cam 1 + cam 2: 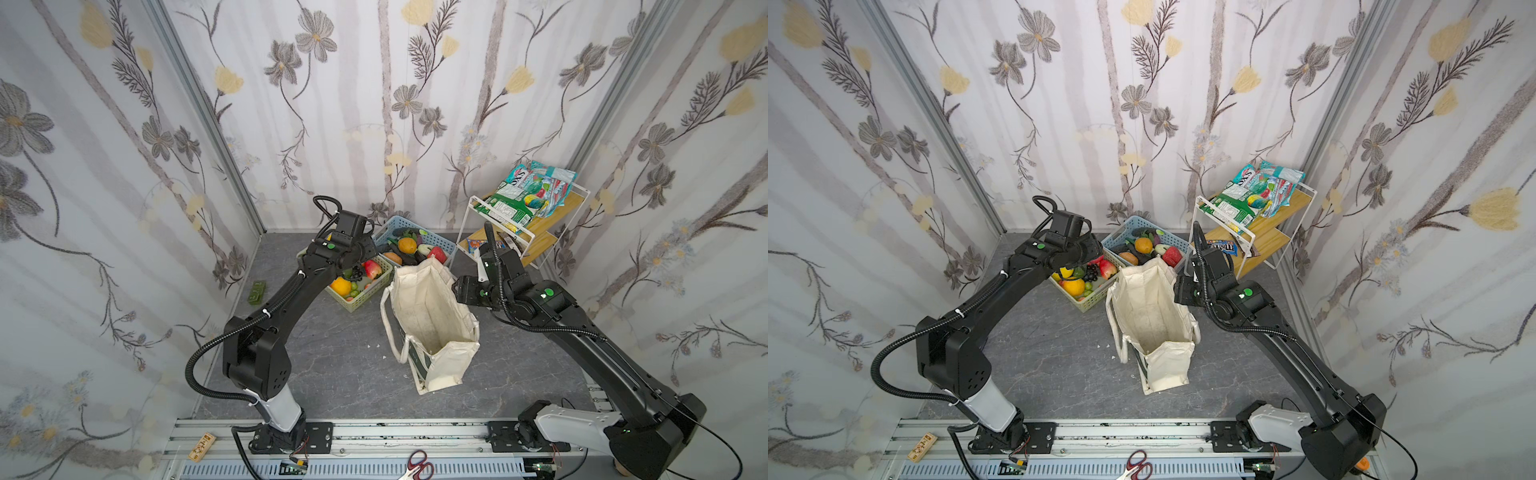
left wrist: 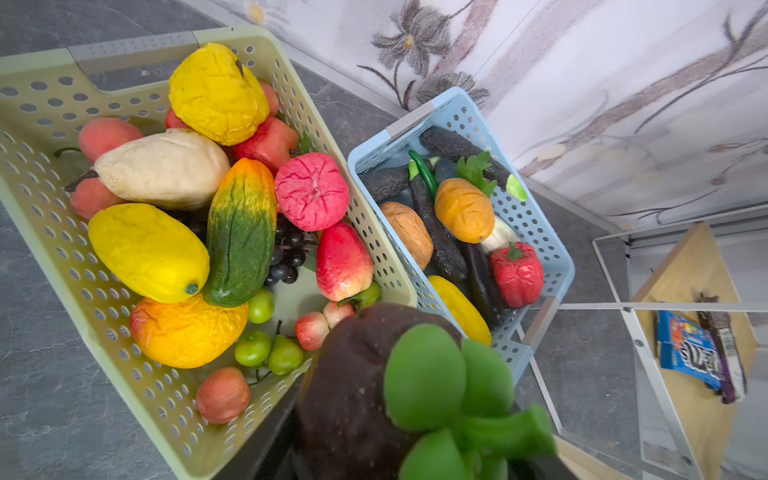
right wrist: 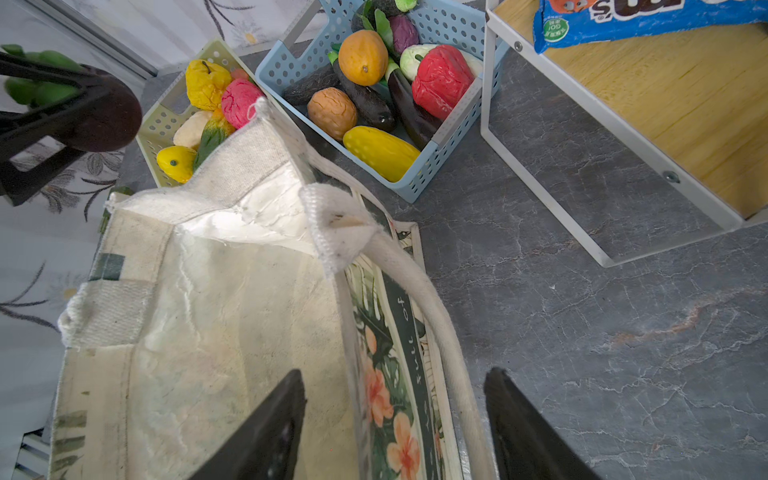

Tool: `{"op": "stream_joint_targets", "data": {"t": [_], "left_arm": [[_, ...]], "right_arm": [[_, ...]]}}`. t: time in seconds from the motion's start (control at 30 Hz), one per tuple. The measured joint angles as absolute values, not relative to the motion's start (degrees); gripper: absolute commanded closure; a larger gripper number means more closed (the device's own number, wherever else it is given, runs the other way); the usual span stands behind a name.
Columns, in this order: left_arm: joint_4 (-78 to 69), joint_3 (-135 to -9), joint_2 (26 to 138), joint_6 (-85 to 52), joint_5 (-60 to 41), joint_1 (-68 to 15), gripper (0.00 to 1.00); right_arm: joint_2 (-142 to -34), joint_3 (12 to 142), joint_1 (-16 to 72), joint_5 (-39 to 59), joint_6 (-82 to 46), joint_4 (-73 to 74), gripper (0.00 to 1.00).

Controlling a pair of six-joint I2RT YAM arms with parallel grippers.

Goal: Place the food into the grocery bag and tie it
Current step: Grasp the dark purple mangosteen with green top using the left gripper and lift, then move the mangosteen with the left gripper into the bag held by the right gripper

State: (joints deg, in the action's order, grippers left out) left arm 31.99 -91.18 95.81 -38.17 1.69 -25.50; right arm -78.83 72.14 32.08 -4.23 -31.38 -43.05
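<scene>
The grocery bag (image 1: pixel 428 324) (image 1: pixel 1150 320) stands open and upright in the middle of the floor, its inside bare. My left gripper (image 3: pixel 62 112) hangs above the green basket (image 2: pixel 104 345), shut on a dark purple fruit (image 2: pixel 357 390) with green leaves. In that basket lies food, among it a yellow mango (image 2: pixel 149 253) and a red apple (image 2: pixel 343 262). My right gripper (image 3: pixel 395 374) is open, its fingers astride the bag's printed side wall and white rope handle (image 3: pixel 436 324), one inside and one outside.
A blue basket (image 1: pixel 388 226) with an orange piece (image 2: pixel 463 210) and a red pepper (image 2: pixel 517 274) stands behind the bag. A white wire rack (image 1: pixel 540 224) with wooden shelves holds snack packets (image 1: pixel 528 191) at the back right. Scissors (image 1: pixel 417 463) lie on the front rail.
</scene>
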Motion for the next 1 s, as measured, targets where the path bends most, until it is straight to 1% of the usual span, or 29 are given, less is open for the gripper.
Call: {"op": "stream_joint_targets", "data": {"t": [0.1, 0.27, 0.33, 0.57, 0.63, 0.7, 0.77, 0.87, 1.0], "left_arm": [[32.4, -92.68, 94.17, -37.63, 1.06, -26.65, 0.4], [32.93, -95.55, 92.23, -36.82, -0.32, -29.19, 0.39], [32.95, -96.18, 91.61, -36.6, -1.23, -30.68, 0.38], [33.17, -96.84, 91.02, -36.62, -4.25, -36.21, 0.38], [33.19, -97.17, 91.02, -36.38, -4.86, -37.71, 0.38], [33.21, -97.36, 91.09, -36.21, -5.98, -39.13, 0.38], [33.21, -97.36, 91.33, -35.97, -6.7, -40.91, 0.38], [33.65, -97.56, 92.09, -34.61, -8.78, -43.24, 0.38], [35.38, -97.67, 92.84, -33.12, -11.05, -45.76, 0.38]], "right_arm": [[-79.85, 72.55, 32.01, -4.19, -31.38, -42.78, 0.35], [-81.12, 73.3, 31.97, -3.46, -31.35, -42.02, 0.44], [-81.62, 73.32, 31.92, -3.01, -31.0, -41.39, 0.46], [-83.13, 73.19, 31.9, -0.23, -31.0, -40.49, 0.47], [-83.44, 72.95, 31.9, -0.32, -31.03, -40.32, 0.48], [-83.64, 72.58, 31.86, -0.32, -31.03, -40.12, 0.53], [-83.72, 72.05, 31.81, -0.38, -31.2, -40.07, 0.62], [-83.99, 71.48, 31.46, -0.38, -32.14, -39.48, 0.67], [-84.2, 71.24, 30.68, -0.4, -33.08, -37.93, 0.76]]}}
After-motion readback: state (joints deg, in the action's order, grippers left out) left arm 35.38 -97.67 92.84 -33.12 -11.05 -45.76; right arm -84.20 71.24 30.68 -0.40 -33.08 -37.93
